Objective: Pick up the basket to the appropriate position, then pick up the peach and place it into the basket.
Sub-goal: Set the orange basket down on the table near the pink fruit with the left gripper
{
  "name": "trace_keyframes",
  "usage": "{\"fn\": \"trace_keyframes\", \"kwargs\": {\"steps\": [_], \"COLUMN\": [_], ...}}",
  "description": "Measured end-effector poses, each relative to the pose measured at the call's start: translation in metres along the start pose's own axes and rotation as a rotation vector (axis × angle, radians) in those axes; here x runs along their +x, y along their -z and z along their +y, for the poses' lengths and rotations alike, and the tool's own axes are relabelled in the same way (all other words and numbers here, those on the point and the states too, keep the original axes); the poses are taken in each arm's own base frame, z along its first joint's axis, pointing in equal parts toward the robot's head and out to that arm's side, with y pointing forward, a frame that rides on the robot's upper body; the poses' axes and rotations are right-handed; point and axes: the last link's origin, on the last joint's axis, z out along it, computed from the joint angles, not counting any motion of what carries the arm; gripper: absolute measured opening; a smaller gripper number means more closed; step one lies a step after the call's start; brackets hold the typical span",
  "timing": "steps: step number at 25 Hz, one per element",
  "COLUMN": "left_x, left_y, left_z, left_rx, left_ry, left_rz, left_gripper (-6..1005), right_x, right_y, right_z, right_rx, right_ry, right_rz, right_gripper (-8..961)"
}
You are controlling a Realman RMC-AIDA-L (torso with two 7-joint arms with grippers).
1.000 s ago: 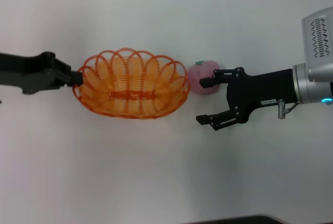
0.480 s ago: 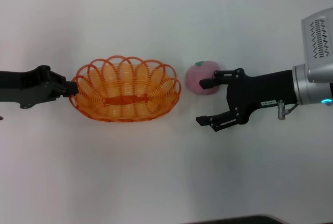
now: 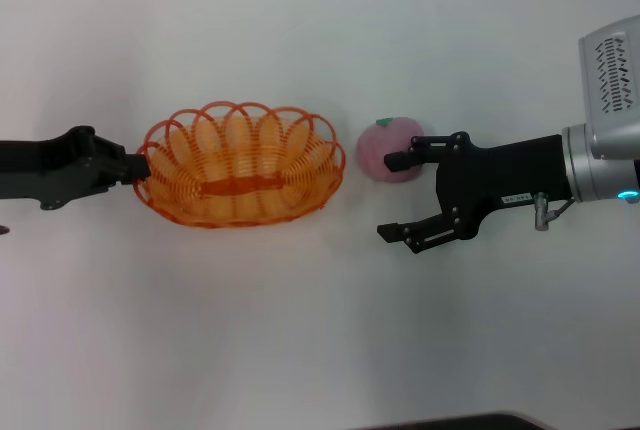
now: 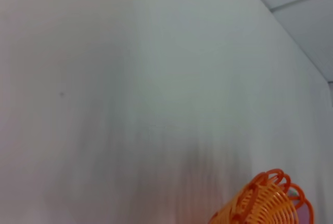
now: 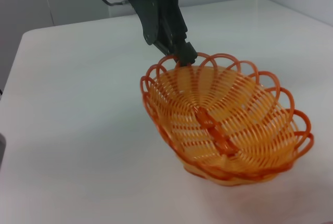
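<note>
The orange wire basket (image 3: 240, 164) sits at the middle left of the white table, tilted a little. My left gripper (image 3: 143, 164) is shut on the basket's left rim. The right wrist view shows that grip on the rim (image 5: 185, 57) and the basket (image 5: 225, 125). Part of the basket shows in the left wrist view (image 4: 266, 201). The pink peach (image 3: 390, 149) with a green leaf lies just right of the basket, apart from it. My right gripper (image 3: 393, 196) is open, its upper finger touching or just in front of the peach's right side.
The white table (image 3: 300, 330) stretches all around. A dark edge shows at the bottom of the head view (image 3: 460, 422).
The left gripper has drawn the basket to the left and slightly down, opening a gap between basket and peach. The right gripper and the peach have stayed put.
</note>
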Motion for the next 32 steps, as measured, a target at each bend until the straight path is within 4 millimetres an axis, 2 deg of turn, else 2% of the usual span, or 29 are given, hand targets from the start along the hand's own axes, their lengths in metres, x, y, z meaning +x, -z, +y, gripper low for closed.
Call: {"fn": "trace_keyframes", "kwargs": {"steps": [7, 12, 18, 23, 26, 29, 31, 32], "left_x": [-0.001, -0.004, -0.005, -0.005, -0.003, 0.000, 0.000, 0.000], "left_y": [0.000, -0.001, 0.002, 0.008, 0.012, 0.020, 0.026, 0.026], "left_z": [-0.006, -0.006, -0.011, -0.017, -0.020, -0.021, -0.023, -0.023], "left_rx": [0.009, 0.001, 0.014, 0.029, 0.043, 0.044, 0.030, 0.030], "left_ry": [0.021, 0.006, -0.025, -0.017, -0.041, -0.141, -0.287, -0.287], "left_rz": [0.019, 0.006, 0.012, 0.025, 0.028, 0.044, 0.069, 0.069], "left_gripper": [71, 152, 360, 600, 824, 837, 846, 851], "right_x": [-0.001, -0.001, -0.002, -0.002, -0.003, -0.003, -0.003, -0.003], "right_y": [0.000, 0.000, 0.000, 0.000, 0.000, -0.001, -0.001, -0.001], "right_z": [0.000, 0.000, 0.000, 0.000, 0.000, 0.000, 0.000, 0.000], "right_rx": [0.000, -0.003, -0.004, -0.006, -0.006, -0.006, -0.006, -0.006], "right_ry": [0.002, -0.002, 0.000, 0.001, 0.002, 0.002, 0.001, 0.000], "right_rz": [0.000, -0.002, -0.002, -0.003, -0.004, -0.007, -0.008, -0.009], "right_gripper": [944, 942, 942, 941, 941, 941, 941, 941]}}
